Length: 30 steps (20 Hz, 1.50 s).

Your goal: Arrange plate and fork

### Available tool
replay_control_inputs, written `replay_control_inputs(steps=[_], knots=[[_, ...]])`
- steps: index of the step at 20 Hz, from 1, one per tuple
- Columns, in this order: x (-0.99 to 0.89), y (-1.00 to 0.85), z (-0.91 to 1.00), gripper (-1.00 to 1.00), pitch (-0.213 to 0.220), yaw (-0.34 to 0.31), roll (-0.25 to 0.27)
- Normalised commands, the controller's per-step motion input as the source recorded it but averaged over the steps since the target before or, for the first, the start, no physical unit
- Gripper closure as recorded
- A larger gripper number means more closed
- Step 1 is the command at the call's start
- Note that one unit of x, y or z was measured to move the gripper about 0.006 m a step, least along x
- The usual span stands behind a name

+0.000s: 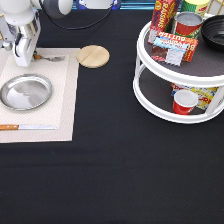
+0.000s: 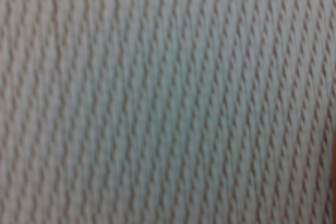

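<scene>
The shiny silver plate lies on the cream placemat at the exterior view's left. The fork lies flat on the mat above the plate, silver tines pointing to the exterior view's right. Its orange-brown handle end runs under my gripper. The gripper is low over the mat, right at the handle. It holds the fork. The wrist view shows the mat's woven surface and a sliver of the orange-brown handle at the right edge.
A wooden-handled knife lies on the mat below the plate. A tan wooden disc sits just off the mat's upper right corner. A white two-tier turntable with cans, boxes and a red cup stands at the right.
</scene>
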Motion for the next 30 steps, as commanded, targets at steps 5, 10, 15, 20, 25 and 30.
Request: replay_control_inputs(steps=[5, 10, 15, 20, 25, 30], knots=[[-0.01, -0.21, 0.01, 1.00, 0.067, 0.093, 0.002], [0.01, -0.17, 0.23, 1.00, 0.080, 0.078, 0.002], [0.01, -0.07, 0.11, 1.00, 0.052, 0.049, 0.000], [0.02, 0.00, 0.11, 1.00, 0.038, 0.095, 0.000], [0.13, 0.01, 0.17, 1.00, 0.069, 0.134, 0.002], [0.16, 0.00, 0.18, 1.00, 0.082, 0.165, 0.015]])
